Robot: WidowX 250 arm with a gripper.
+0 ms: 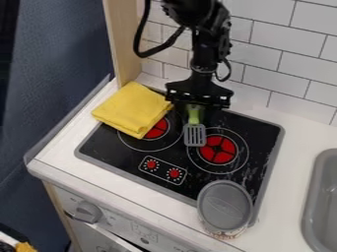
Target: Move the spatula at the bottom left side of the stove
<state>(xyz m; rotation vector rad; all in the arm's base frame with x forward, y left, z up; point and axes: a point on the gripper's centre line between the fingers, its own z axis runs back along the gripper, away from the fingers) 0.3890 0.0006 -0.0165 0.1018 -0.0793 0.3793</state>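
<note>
The black gripper (198, 94) hangs over the back of the stove (112, 145), near the tiled wall. Directly below it is the spatula (195, 135), its green handle pointing up toward the gripper and its grey slotted head toward the front, between the two red burners. The top of the handle meets the gripper's dark body, and whether it is held cannot be made out.
A folded yellow cloth (133, 109) covers the stove's back left corner. A pot with a grey lid (225, 205) stands at the front right corner. Red-marked knobs (162, 170) lie at the front middle, and a grey sink (322, 197) is at the right.
</note>
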